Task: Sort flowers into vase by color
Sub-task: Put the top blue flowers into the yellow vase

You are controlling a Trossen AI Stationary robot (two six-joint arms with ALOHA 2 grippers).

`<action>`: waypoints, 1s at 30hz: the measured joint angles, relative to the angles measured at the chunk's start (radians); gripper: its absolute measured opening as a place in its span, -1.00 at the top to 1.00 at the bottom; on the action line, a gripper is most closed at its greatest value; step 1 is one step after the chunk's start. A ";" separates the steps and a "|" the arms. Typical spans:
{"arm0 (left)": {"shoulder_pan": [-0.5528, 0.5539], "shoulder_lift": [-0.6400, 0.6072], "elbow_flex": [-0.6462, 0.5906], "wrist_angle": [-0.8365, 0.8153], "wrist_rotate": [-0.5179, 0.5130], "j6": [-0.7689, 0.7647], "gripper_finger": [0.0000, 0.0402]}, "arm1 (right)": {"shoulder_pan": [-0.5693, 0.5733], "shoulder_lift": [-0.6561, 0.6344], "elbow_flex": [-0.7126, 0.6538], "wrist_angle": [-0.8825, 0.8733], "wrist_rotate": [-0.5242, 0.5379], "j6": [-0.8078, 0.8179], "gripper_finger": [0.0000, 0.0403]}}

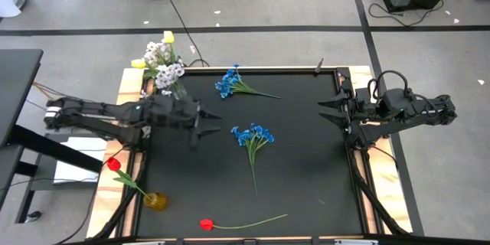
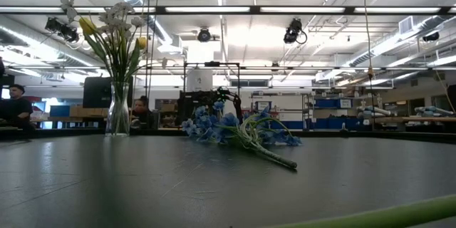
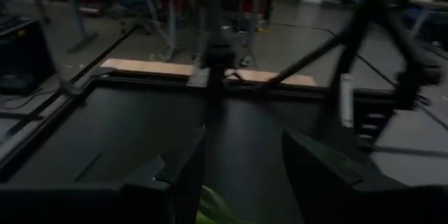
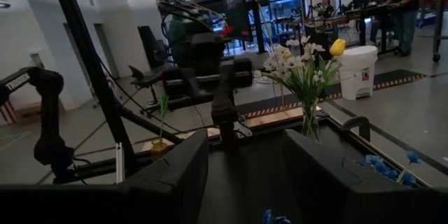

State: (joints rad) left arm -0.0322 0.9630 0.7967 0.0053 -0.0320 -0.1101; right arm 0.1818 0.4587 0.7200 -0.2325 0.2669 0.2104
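Blue flowers (image 1: 253, 135) lie unsorted mid-mat; left gripper (image 1: 208, 122) hovers just beside them, fingers apart, likely approaching; right gripper (image 1: 331, 112) waits well apart, fingers apart.

The left wrist view is smeared by motion, so only a green scrap (image 3: 213, 208) cut off at its lower edge shows between the dark fingers (image 3: 183, 182), while in the low view a pale green stalk (image 2: 385, 216) runs out of the picture's corner, its blossom unseen.
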 joint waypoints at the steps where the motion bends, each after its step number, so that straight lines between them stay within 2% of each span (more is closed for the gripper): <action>1: 0.030 0.017 0.000 0.021 0.011 0.005 0.05 | 0.000 0.000 0.000 0.000 0.000 0.000 0.05; 6: 0.174 0.121 0.000 0.172 0.105 0.032 0.05 | 0.000 0.000 0.000 0.006 0.001 -0.027 0.05; 9: 0.242 0.181 0.001 0.250 0.196 0.011 0.05 | 0.000 0.000 0.000 0.025 0.005 -0.028 0.05; 13: 0.301 0.226 0.001 0.261 0.324 -0.018 0.05 | -0.001 0.016 0.000 0.162 0.079 -0.030 0.05; 19: 0.358 0.195 0.001 0.246 0.352 -0.107 0.05 | -0.001 0.026 0.000 0.356 0.092 -0.030 0.05; 21: 0.377 0.169 0.001 0.241 0.352 -0.142 0.05 | -0.002 0.044 0.002 0.450 0.186 -0.021 0.05; 23: 0.392 0.147 0.001 0.227 0.351 -0.164 0.05 | -0.003 0.072 0.003 0.496 0.410 0.050 0.05; 25: 0.397 0.129 0.001 0.210 0.346 -0.164 0.05 | -0.006 0.117 0.003 0.463 0.660 0.146 0.05; 26: 0.397 0.123 0.001 0.206 0.346 -0.164 0.05 | -0.010 0.146 0.003 0.424 0.742 0.175 0.05; 28: 0.395 0.119 0.001 0.206 0.346 -0.159 0.05 | -0.043 0.214 0.001 0.345 0.811 0.210 0.05; 30: 0.395 0.121 0.001 0.194 0.331 -0.162 0.05 | -0.087 0.286 0.000 0.295 0.780 0.260 0.05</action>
State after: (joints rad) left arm 0.3626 1.0839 0.7979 0.1995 0.2986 -0.2720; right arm 0.0952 0.7446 0.7202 0.0620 1.0466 0.4705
